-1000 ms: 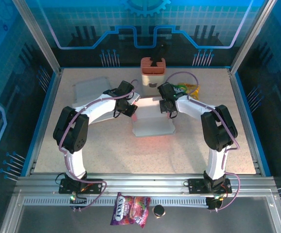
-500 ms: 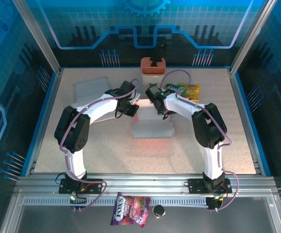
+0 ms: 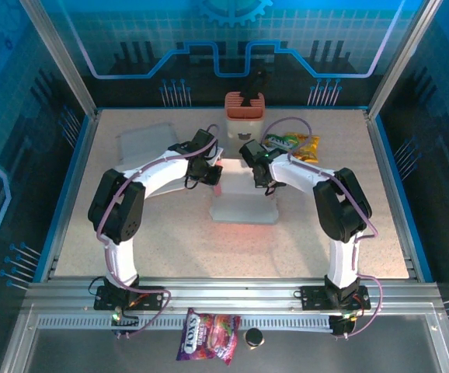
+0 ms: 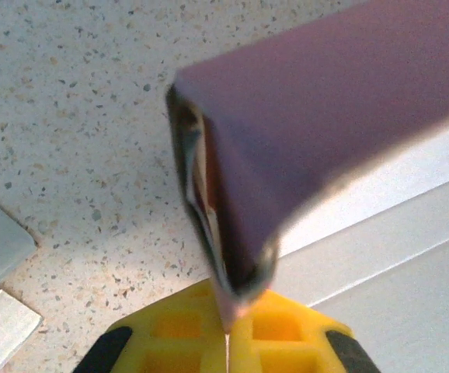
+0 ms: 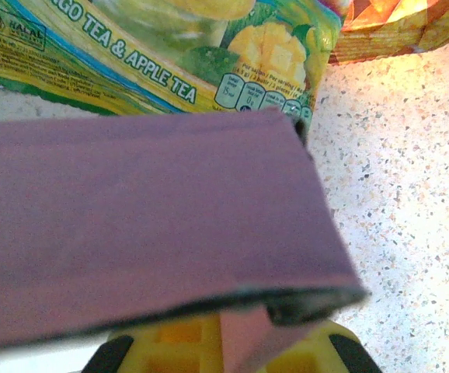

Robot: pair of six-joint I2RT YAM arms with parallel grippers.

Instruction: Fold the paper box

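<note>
The paper box (image 3: 244, 200) lies pale and partly folded in the middle of the table. My left gripper (image 3: 211, 174) is at its back left corner and my right gripper (image 3: 262, 177) at its back edge. In the left wrist view the yellow fingers (image 4: 186, 330) of the left gripper (image 4: 228, 315) pinch a thin flap under a raised, purple-shaded wall (image 4: 325, 109) of the box. In the right wrist view the right gripper (image 5: 244, 338) is shut on a pinkish flap beneath a folded-over panel (image 5: 147, 210).
An orange holder (image 3: 245, 105) stands at the back centre. Snack packets (image 3: 290, 144) lie right behind the box, the tea packet (image 5: 154, 47) close to my right gripper. A flat grey sheet (image 3: 143, 140) lies at the back left. A candy bag (image 3: 207, 336) rests on the front rail.
My right gripper swung left along the box's back edge, then came slightly back right, and the box shifted a little. My left arm stayed almost where it was.
</note>
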